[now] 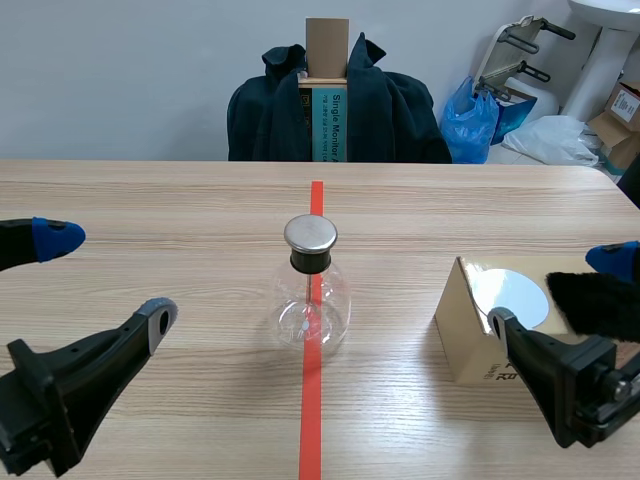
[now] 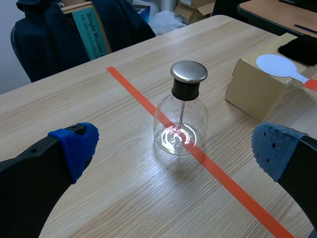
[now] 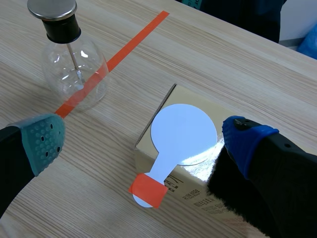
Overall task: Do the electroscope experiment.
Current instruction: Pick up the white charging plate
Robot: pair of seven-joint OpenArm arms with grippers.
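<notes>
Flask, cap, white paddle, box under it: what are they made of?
Flask: clear glass or hard plastic, glossy; the tape line shows through and highlights glint. Cap: brushed metal by its dull silver sheen, on a black collar, likely rubber or plastic. White paddle: thin flat sheet, matte, plastic or card, cannot tell. Box: brown cardboard, shiny on top, with printed lettering.

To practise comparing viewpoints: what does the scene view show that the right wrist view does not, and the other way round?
Only the scene view: the left gripper, open, and a brown cardboard panel at the back. Only the right wrist view: the orange tape tab on the handle of the white paddle. Both: the glass flask, the cardboard box, the paddle on it and the open right gripper.
</notes>
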